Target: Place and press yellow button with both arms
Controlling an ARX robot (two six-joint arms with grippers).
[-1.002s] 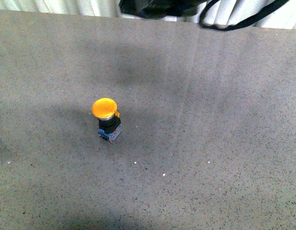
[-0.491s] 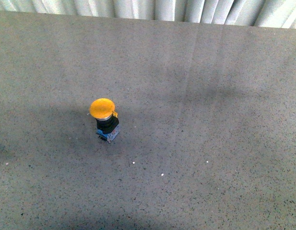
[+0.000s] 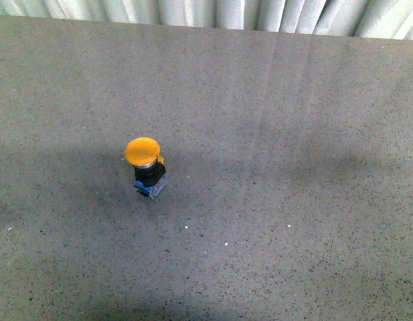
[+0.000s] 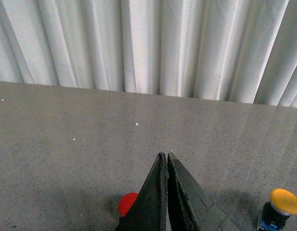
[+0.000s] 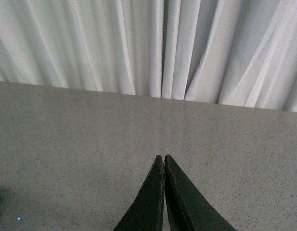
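The yellow button (image 3: pixel 144 163) stands upright on the grey speckled table (image 3: pixel 293 134), left of the middle in the front view; its orange-yellow cap sits on a black collar over a small blue base. The left wrist view shows it too, the yellow button (image 4: pixel 282 206) off to one side of my left gripper (image 4: pixel 165 156), apart from it. That gripper is shut with nothing between its fingers. My right gripper (image 5: pixel 163 158) is shut and empty above bare table. Neither arm appears in the front view.
A red round object (image 4: pixel 127 204) lies partly hidden behind the left gripper's fingers. White pleated curtains (image 3: pixel 213 12) hang behind the table's far edge. Small white specks (image 3: pixel 225 243) dot the tabletop near the front.
A dark arm and cable at the top of the front view earlier have gone out of frame. The button has not moved.
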